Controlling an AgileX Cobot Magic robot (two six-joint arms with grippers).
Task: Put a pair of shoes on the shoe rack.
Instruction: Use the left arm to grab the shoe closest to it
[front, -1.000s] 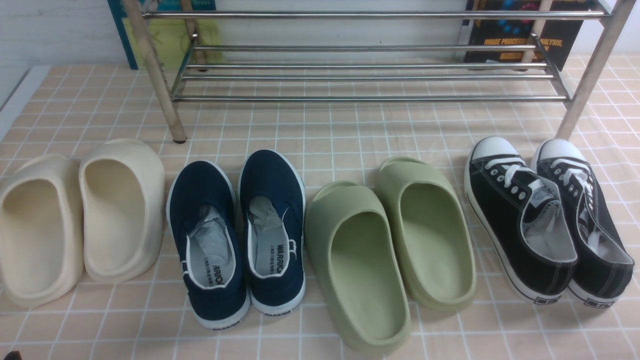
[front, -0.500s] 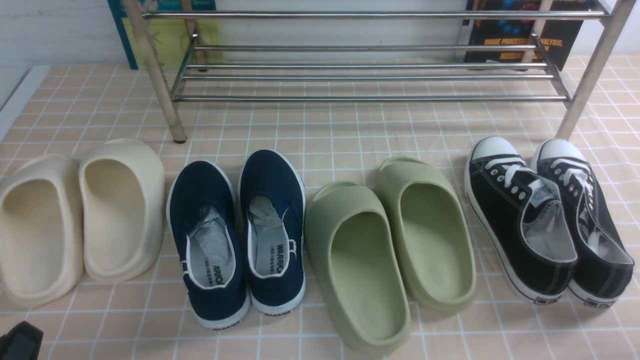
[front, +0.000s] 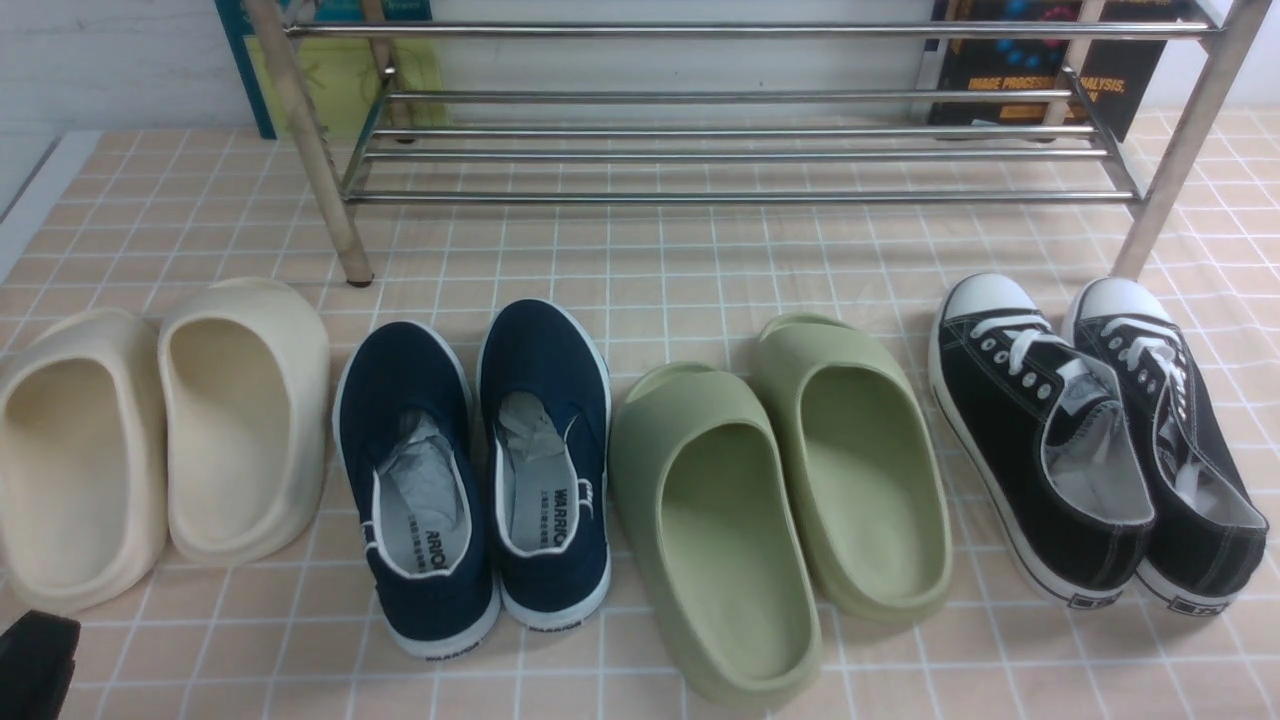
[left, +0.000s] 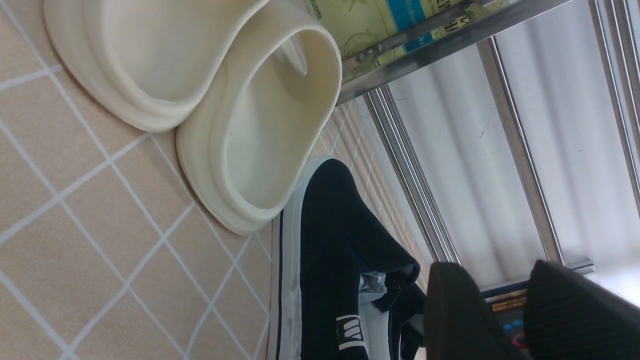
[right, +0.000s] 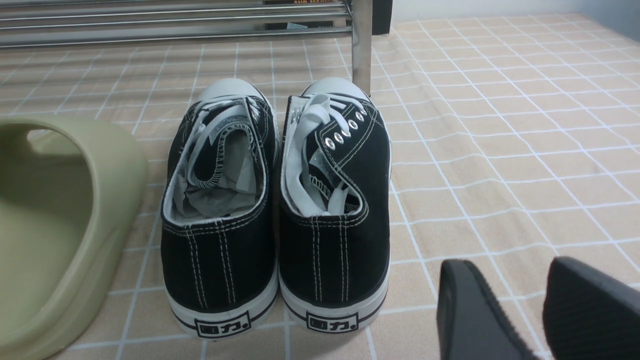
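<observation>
Progress nil | navy slip-ons side by side on worktop, ungrasped | shoe rack unloaded | left tool, right tool both spread, empty

Pair of shoes: were navy-blue canvas with white soles, white collar trim and grey insoles lettered in black.
Shoe rack: was shiny silver metal.
Surface: was peach-pink, crossed by a white grid.
Cream slides: at 9 o'clock of the navy pair, were plain ivory.
Green slides: at 3 o'clock of it, were plain pale olive.
Lace-up sneakers: were black with white stitching, laces, toe caps and soles.
Left end effector: was black.
Right end effector: was black.
</observation>
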